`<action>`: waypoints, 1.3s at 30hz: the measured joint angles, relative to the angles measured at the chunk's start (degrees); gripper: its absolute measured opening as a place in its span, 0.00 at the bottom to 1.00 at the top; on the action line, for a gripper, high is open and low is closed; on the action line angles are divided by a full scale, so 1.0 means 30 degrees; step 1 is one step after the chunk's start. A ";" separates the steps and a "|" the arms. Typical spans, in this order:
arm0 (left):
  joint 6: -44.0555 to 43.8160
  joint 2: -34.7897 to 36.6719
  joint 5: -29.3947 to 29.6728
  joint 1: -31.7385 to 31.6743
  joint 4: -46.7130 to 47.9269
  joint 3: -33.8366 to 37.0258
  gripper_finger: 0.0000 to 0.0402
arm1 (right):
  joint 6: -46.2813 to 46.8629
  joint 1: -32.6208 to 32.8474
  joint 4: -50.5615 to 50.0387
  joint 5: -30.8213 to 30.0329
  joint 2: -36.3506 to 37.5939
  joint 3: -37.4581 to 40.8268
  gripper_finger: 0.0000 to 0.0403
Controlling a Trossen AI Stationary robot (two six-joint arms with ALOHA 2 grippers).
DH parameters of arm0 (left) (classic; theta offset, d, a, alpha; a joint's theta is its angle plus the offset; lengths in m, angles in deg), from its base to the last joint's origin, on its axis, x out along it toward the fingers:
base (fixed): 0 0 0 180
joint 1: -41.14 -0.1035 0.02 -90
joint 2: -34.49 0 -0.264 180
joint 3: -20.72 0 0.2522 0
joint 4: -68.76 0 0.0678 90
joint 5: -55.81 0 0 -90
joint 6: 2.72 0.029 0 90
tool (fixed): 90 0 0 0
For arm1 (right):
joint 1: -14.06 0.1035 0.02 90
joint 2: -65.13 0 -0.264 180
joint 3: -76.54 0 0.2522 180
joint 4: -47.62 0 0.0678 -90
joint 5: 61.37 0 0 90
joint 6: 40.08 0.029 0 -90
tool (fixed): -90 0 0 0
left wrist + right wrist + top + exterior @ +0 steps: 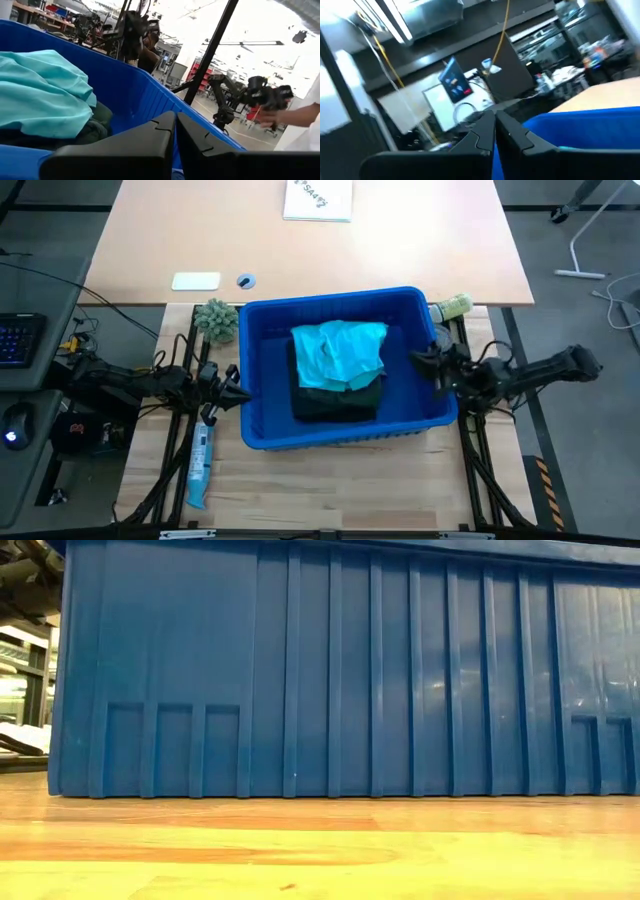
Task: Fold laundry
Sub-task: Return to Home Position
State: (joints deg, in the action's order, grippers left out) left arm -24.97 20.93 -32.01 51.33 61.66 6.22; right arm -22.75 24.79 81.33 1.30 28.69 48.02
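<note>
A blue plastic bin [262, 330] stands on the table and holds the laundry. A turquoise shirt-like piece [340, 352] lies on top of a dark green pile [335, 402]. Both also show in the left wrist view, the turquoise piece [40, 95] over the dark green cloth [97, 122]. My left gripper [238, 383] is shut and empty just outside the bin's left wall. My right gripper [420, 362] is shut and empty at the bin's right rim. In the low view only the bin's near wall [340, 670] shows.
A fuzzy grey-green ball [216, 318] sits by the bin's far left corner. A blue-and-white packet [200, 465] lies at the near left. A yellowish object [452, 307] sits by the bin's far right corner. A paper [318, 198] and a white card [196, 281] lie on the far table. A person's arm [295, 117] shows beyond the table.
</note>
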 joint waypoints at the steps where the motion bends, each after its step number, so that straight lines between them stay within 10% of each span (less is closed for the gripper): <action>1: -0.0025 0.0000 -0.0025 0.0000 -0.0001 0.0000 0.00 | -0.0419 -0.0187 0.0269 0.0173 0.0040 0.0399 0.00; 7: 0.0588 0.0000 -0.0124 0.0000 0.0006 0.0000 0.00 | -0.3322 -0.1305 -0.0566 0.3250 0.0048 0.2283 0.00; 39: 0.0652 0.0000 -0.0047 -0.1049 -0.0266 0.0058 0.00 | -0.5287 -0.3742 -0.2252 0.1215 0.2695 0.0766 0.00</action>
State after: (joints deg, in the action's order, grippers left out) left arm -23.01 20.93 -32.15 48.19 60.86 6.40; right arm -38.61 13.57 74.57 4.94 36.77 50.31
